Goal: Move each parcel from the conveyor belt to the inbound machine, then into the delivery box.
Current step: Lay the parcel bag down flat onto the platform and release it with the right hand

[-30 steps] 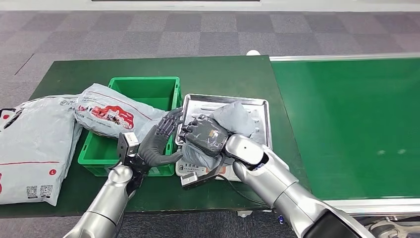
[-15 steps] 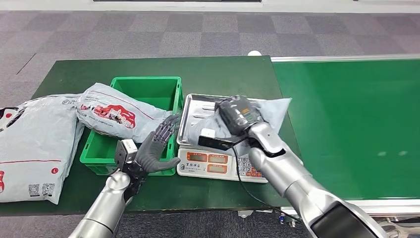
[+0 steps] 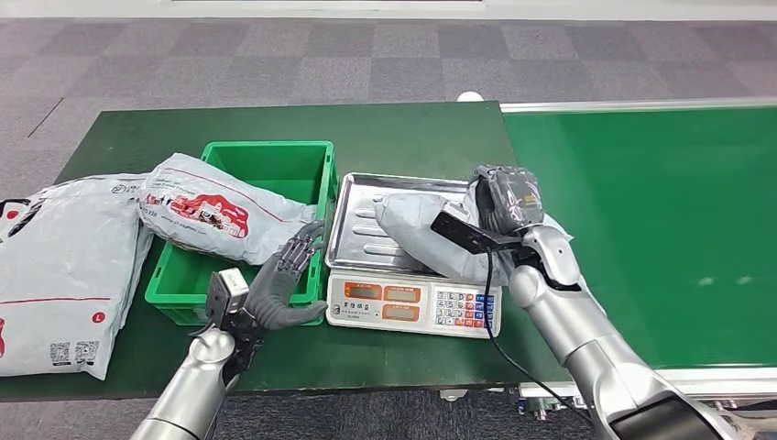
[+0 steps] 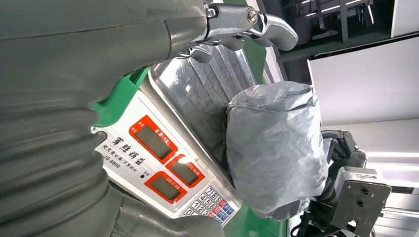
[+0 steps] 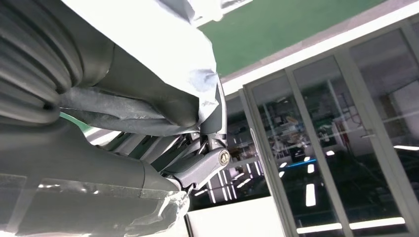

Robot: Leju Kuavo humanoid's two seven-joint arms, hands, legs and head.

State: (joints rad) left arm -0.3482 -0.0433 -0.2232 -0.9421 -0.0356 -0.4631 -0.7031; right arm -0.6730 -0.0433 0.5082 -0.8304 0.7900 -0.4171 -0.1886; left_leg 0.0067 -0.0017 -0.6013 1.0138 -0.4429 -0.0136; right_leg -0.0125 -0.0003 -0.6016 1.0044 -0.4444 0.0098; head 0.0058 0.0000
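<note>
A crumpled grey parcel point(image 3: 421, 234) lies across the right half of the scale's steel tray point(image 3: 366, 206) and hangs over its right edge. My right hand point(image 3: 507, 197) grips the parcel's right end, above the seam between table and conveyor belt point(image 3: 660, 229). In the right wrist view the parcel point(image 5: 158, 44) is folded over the dark fingers point(image 5: 197, 168). My left hand point(image 3: 279, 280) hovers open, fingers spread, at the front right corner of the green crate point(image 3: 266, 165). The left wrist view shows the parcel point(image 4: 276, 148) on the tray point(image 4: 197, 89) to the right of the scale's displays point(image 4: 163, 163).
A white parcel with red print point(image 3: 215, 215) lies over the crate's left wall. A large grey parcel point(image 3: 64, 266) rests at the table's left end. The scale's keypad front point(image 3: 412, 302) faces me. A black cable runs from the right wrist past the scale.
My right hand swung the grey parcel from the scale's near left corner up and over to the tray's right side. My left hand drew back slightly toward me, still spread.
</note>
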